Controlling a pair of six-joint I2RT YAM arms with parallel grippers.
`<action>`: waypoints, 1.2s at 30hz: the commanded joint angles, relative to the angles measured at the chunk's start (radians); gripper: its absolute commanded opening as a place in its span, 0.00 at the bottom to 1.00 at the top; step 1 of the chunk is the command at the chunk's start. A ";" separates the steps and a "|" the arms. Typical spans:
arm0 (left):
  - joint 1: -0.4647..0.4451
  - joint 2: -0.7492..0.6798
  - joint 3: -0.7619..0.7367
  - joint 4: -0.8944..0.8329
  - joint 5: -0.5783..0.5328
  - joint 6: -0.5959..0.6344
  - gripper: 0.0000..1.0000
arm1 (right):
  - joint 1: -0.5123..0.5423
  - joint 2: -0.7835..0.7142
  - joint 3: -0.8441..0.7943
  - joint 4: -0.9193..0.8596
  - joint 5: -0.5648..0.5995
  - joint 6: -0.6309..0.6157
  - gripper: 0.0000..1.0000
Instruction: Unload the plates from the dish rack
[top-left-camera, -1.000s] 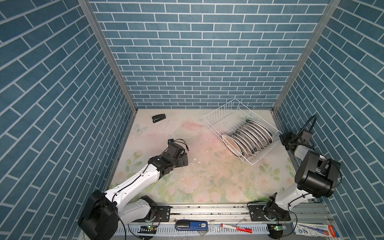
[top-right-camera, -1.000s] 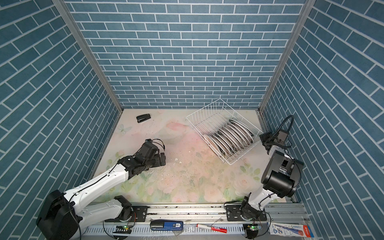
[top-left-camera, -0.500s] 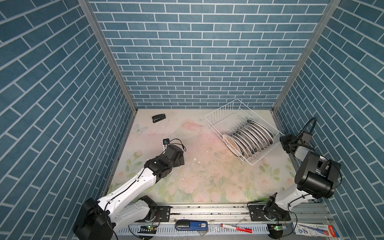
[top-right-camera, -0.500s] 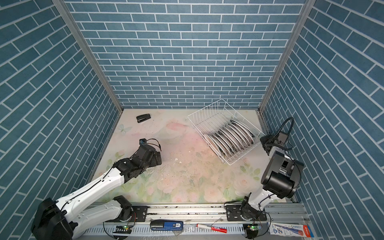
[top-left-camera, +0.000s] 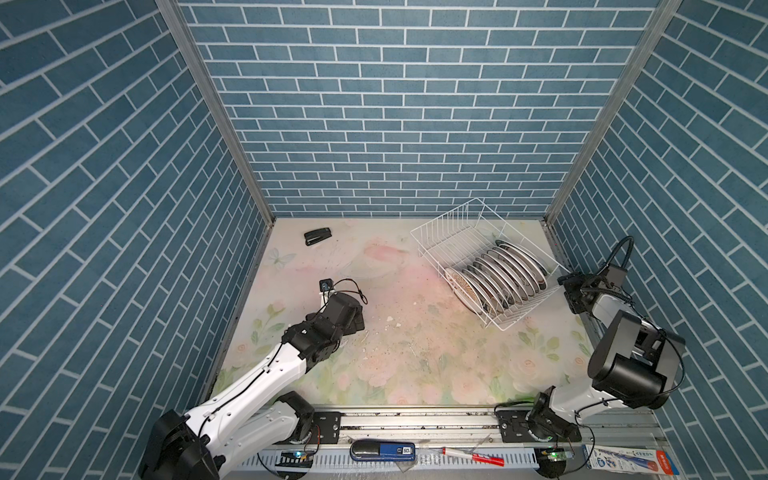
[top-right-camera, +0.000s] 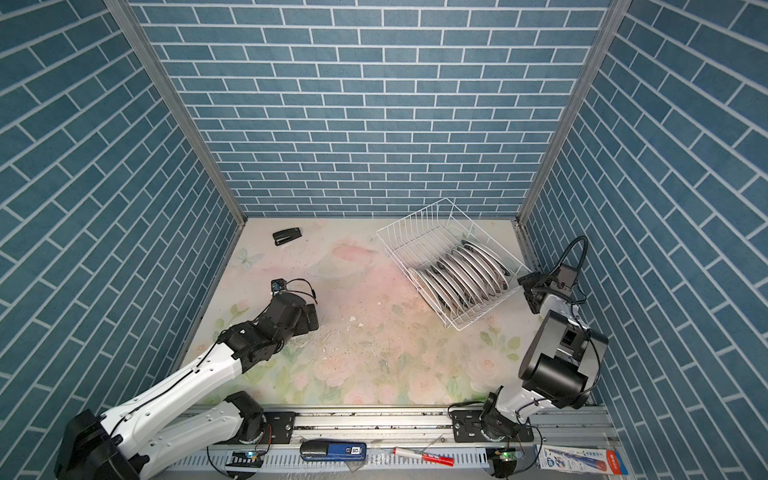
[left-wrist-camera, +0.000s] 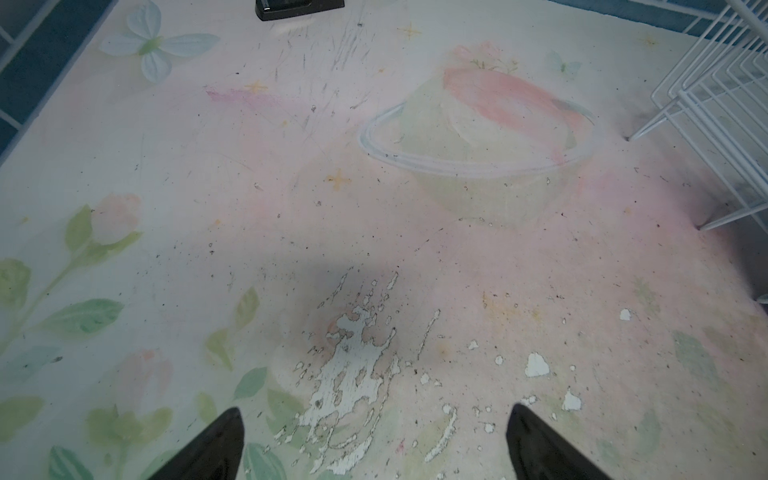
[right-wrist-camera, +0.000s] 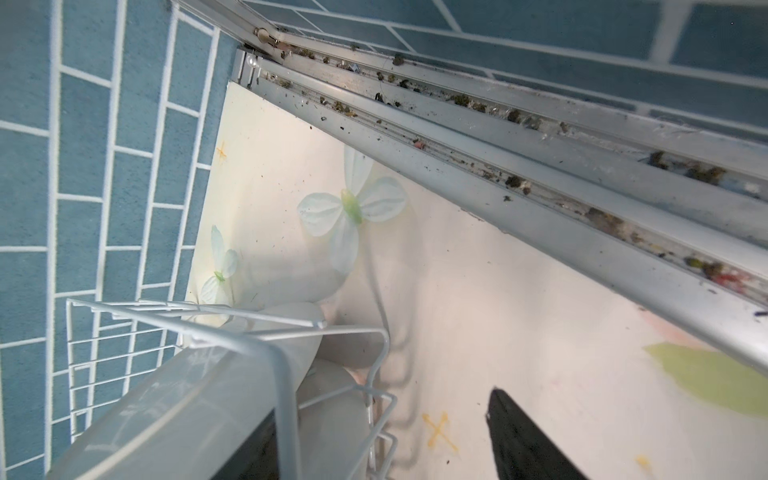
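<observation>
Pick pending: round white plates (top-left-camera: 498, 277) in white wire dish rack (top-left-camera: 453, 245).
Spread: left gripper (left-wrist-camera: 374, 407), right gripper (top-left-camera: 566, 281); I pinch a rim next.

White wire dish rack (top-left-camera: 446, 243), pastel floral mat (top-left-camera: 415, 357), blue brick-patterned walls (top-left-camera: 395, 104).

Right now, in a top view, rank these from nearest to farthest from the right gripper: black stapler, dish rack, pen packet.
1. dish rack: right beside the right gripper, back right.
2. pen packet: front right corner.
3. black stapler: back left, on the far side.
</observation>
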 joint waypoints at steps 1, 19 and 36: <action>-0.004 0.003 -0.009 -0.026 -0.032 -0.005 0.99 | -0.003 -0.043 0.011 -0.038 0.023 -0.032 0.74; -0.004 -0.054 -0.041 -0.070 -0.046 -0.062 1.00 | 0.016 -0.399 0.015 -0.277 0.133 -0.143 0.81; -0.004 0.119 0.036 -0.098 0.079 0.036 0.99 | 0.570 -0.717 0.093 -0.457 0.050 -0.457 0.69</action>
